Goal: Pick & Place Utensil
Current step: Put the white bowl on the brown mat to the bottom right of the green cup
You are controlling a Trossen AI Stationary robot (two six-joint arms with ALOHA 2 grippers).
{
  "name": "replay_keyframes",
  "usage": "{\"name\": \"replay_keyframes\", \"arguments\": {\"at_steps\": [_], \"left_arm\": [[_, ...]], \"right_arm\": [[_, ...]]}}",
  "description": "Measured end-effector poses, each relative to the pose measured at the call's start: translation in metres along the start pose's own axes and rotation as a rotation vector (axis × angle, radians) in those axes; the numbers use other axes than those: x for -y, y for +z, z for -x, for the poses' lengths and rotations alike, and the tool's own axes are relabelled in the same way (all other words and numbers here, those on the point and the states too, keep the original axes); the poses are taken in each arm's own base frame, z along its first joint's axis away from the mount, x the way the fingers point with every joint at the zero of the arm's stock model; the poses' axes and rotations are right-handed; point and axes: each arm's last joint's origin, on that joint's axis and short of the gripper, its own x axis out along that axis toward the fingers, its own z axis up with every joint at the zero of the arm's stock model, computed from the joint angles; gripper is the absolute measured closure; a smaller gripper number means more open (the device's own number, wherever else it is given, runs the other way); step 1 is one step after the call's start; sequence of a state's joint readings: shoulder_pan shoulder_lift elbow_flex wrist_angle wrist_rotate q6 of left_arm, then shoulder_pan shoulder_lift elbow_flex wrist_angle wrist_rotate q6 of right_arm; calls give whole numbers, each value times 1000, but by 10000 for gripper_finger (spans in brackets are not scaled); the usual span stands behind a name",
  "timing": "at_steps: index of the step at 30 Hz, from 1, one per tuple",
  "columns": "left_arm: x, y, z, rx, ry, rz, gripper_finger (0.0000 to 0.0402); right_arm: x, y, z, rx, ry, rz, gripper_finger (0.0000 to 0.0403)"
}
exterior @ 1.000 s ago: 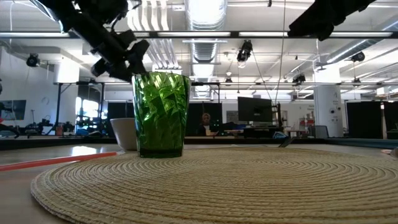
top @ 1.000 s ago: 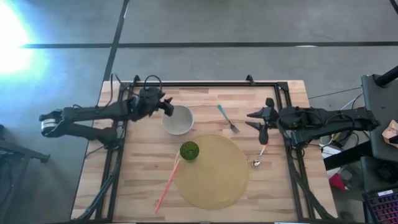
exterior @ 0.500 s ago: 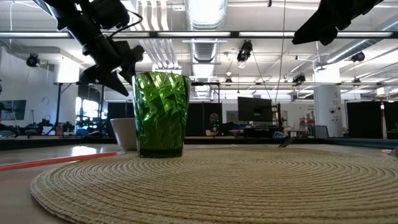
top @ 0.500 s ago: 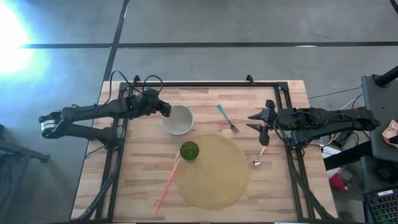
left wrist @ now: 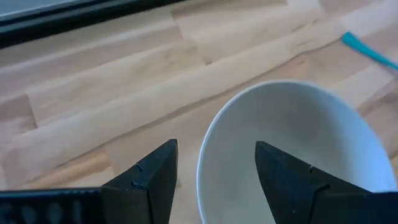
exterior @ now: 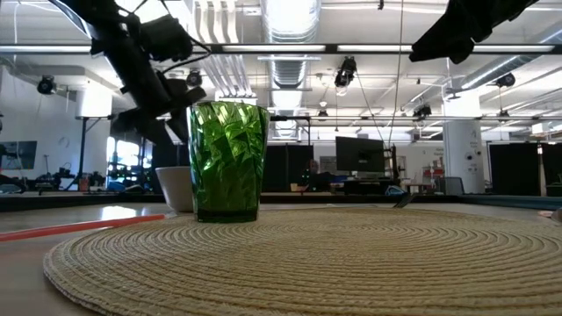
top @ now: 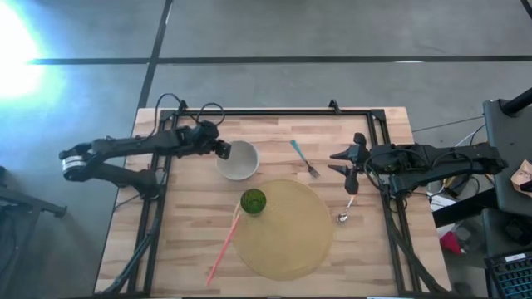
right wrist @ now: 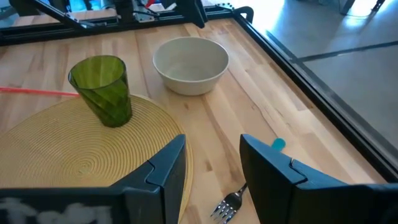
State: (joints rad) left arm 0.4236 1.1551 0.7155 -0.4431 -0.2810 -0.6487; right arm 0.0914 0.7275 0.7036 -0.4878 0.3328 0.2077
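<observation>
A teal-handled fork (top: 303,159) lies flat on the wooden table, beyond the woven round placemat (top: 285,231). A spoon (top: 346,208) with a pale pink handle lies by the mat's right edge. My left gripper (top: 222,149) is open at the left rim of the white bowl (top: 238,160). In the left wrist view (left wrist: 216,149) its fingers stand on either side of the rim (left wrist: 202,163); I cannot tell if they touch it. My right gripper (top: 344,164) hovers open to the right of the fork, whose tines (right wrist: 226,208) show between its fingers (right wrist: 212,142).
A green faceted cup (top: 253,201) stands upright on the mat's far-left part, large in the low view (exterior: 227,161). A long pink stick (top: 224,246) lies along the mat's left edge. A black frame (top: 274,111) runs along the table's far and side edges.
My left gripper has come down toward the bowl's left rim and drawn slightly toward the near edge; in the low view it sinks behind the green cup. The right arm has stayed almost still. Fork, spoon, bowl and cup have not moved.
</observation>
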Motion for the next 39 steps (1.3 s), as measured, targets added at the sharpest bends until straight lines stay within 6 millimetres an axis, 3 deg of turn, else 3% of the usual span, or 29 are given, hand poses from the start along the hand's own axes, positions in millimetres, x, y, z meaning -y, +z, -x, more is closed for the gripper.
{"name": "replay_keyframes", "arguments": {"at_steps": [27,32,39], "left_arm": [[5,-13,-36,-144,50,-15,198],[5,-17,-42,-178,52,-15,228],[6,-18,-44,-200,40,-14,318]], "right_arm": [[-2,-2,-6,-29,-6,8,254],[-2,-2,-6,-29,-7,8,254],[-2,-2,-6,-29,-7,8,254]]}}
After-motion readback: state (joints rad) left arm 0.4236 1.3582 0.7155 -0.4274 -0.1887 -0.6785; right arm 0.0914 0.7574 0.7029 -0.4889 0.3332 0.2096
